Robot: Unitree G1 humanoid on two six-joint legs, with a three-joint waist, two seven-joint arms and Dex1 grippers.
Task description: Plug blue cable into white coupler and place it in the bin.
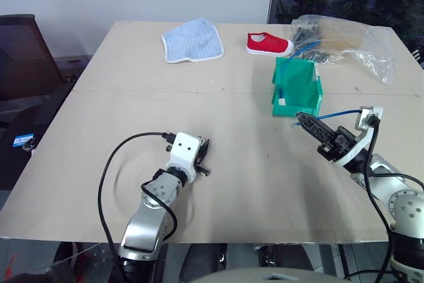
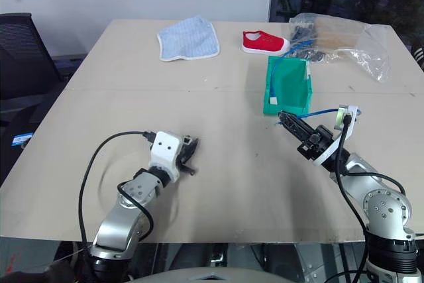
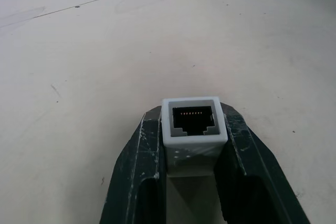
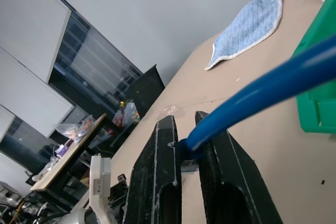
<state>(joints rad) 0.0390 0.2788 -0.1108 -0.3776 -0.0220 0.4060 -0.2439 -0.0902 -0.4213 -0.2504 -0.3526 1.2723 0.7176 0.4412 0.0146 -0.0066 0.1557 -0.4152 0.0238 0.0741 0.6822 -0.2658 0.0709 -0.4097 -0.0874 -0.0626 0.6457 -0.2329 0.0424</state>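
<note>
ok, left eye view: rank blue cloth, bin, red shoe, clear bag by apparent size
1. clear plastic bag
2. blue cloth and teal bin: look alike; the bin is nearer the camera, so unranked
3. red shoe

The tiny white cube-shaped coupler (image 3: 193, 128) has its rear half hidden between the left gripper's (image 3: 193, 182) 2 black fingers, and in the head views it is too small to make out. The thin blue cable's (image 4: 273, 85) clear plug end sticks out past the right gripper's (image 4: 190, 153) fingers. The clear crinkled plastic bag's (image 1: 344, 41) contents are unreadable.
</note>
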